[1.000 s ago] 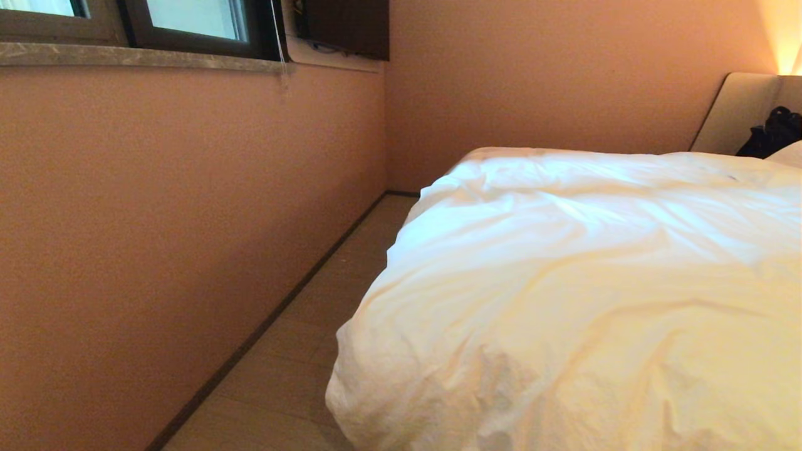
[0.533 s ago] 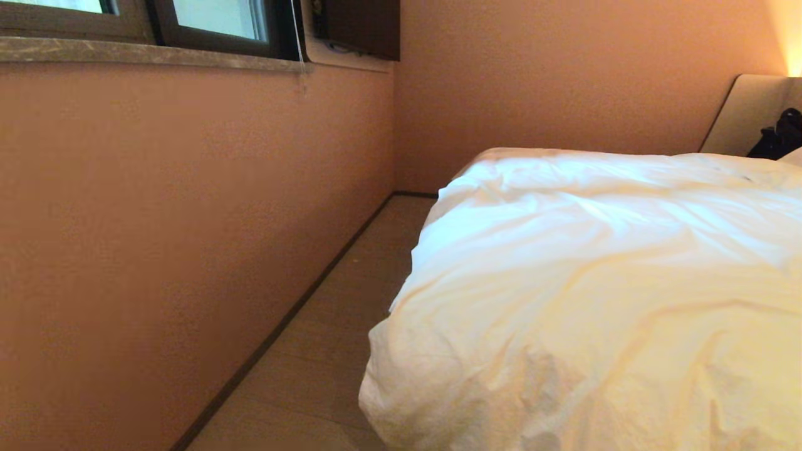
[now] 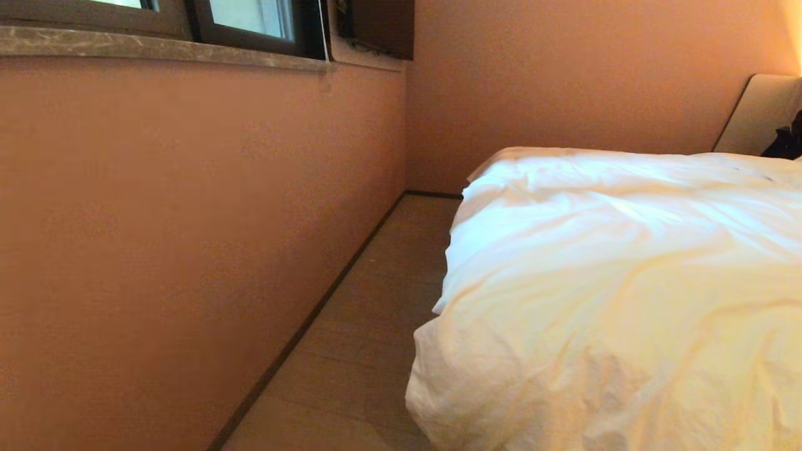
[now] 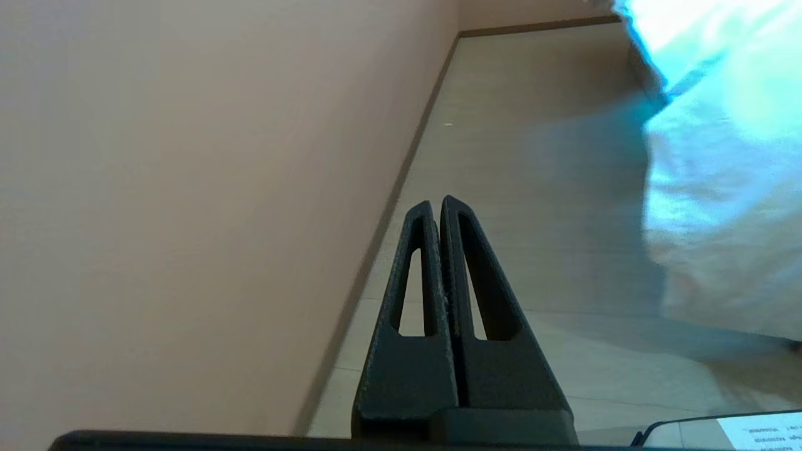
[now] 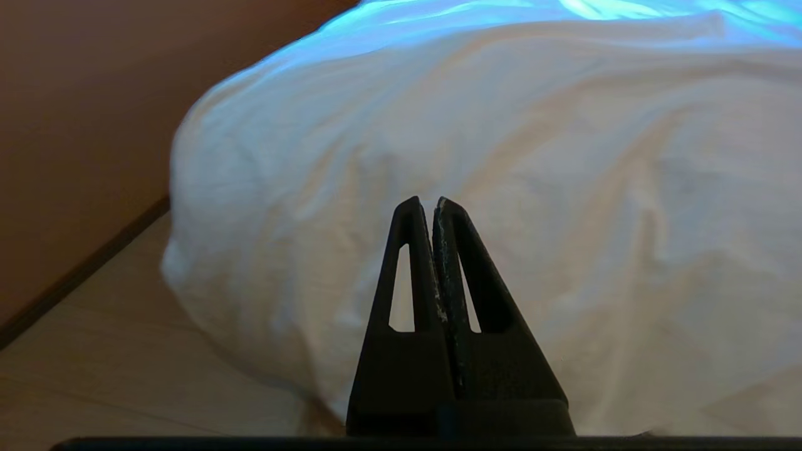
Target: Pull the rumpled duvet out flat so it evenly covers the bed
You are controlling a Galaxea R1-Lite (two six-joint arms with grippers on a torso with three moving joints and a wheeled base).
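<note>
head view: the duvet (image 3: pixel 614 275) lies over the bed, filling the right and lower right of the view. its surface is creased and puffy, and the near corner bulges out and hangs down toward the floor (image 3: pixel 369 326). the bed itself shows only as a strip of beige headboard (image 3: pixel 755 113) at the far right edge; a dark item sits against it, too cut off to identify. mattress and base are hidden under the duvet. a narrow aisle of pale floor runs between the duvet's edge and the wall (image 3: pixel 188 219) on the left. a stone window sill (image 3: pixel 156 50) and dark window frame run along the top left. neither arm is in this view.

left wrist view: left gripper (image 4: pixel 437 210) has its jaws closed tip to tip, holding nothing. it hangs over the aisle floor, near the dark skirting line, well apart from the duvet edge. a white label (image 4: pixel 761 429) with fine print sits at the corner of the view; the writing is too small to read.

right wrist view: right gripper (image 5: pixel 427 207) has its jaws closed, empty. it points at the hanging corner of the duvet, apart from the fabric.
</note>
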